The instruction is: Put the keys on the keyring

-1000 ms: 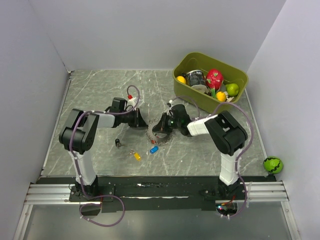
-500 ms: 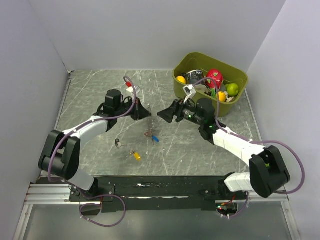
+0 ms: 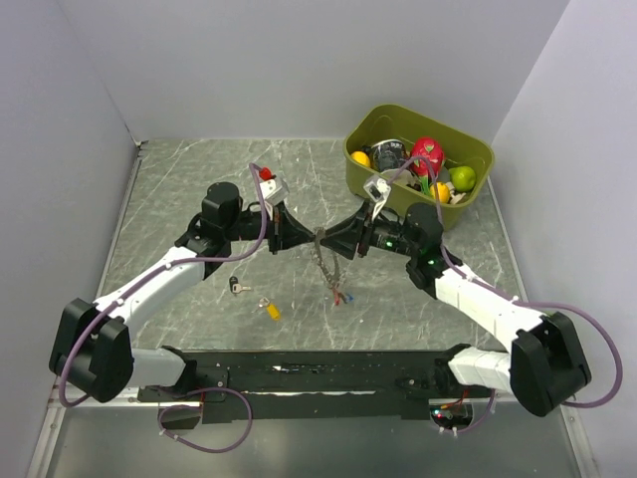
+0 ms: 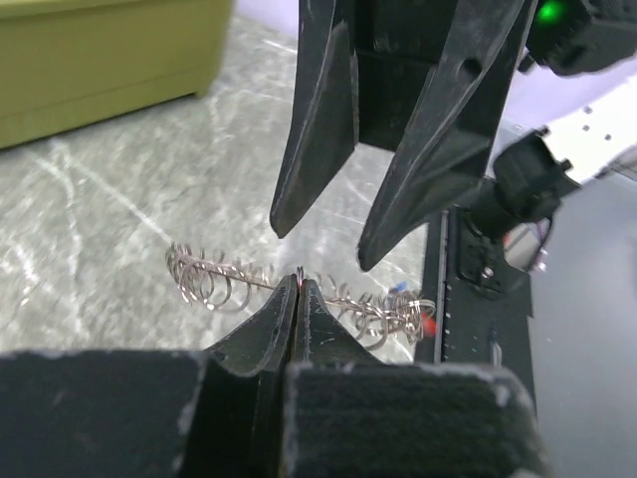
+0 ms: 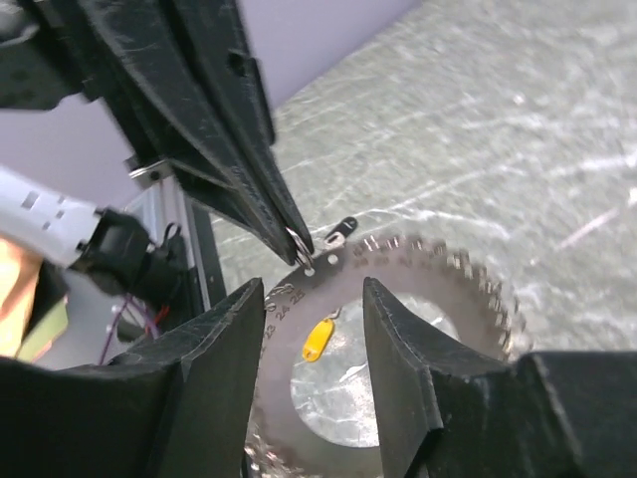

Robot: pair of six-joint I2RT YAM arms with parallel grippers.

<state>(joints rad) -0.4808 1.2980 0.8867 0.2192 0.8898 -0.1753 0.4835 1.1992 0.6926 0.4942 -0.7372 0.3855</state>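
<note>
Right wrist: right gripper [image 5: 311,294] gapes astride the keyring [image 5: 448,269]; closing askew could wrench it from left gripper's [image 5: 297,237] pinch.

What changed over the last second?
The thin metal keyring ringed with small wire coils went from lying flat on the table to hanging from the shut left end effector. The right end effector backed off, then returned, jaws open astride it. Black-capped key and yellow-capped key unmoved.
</note>
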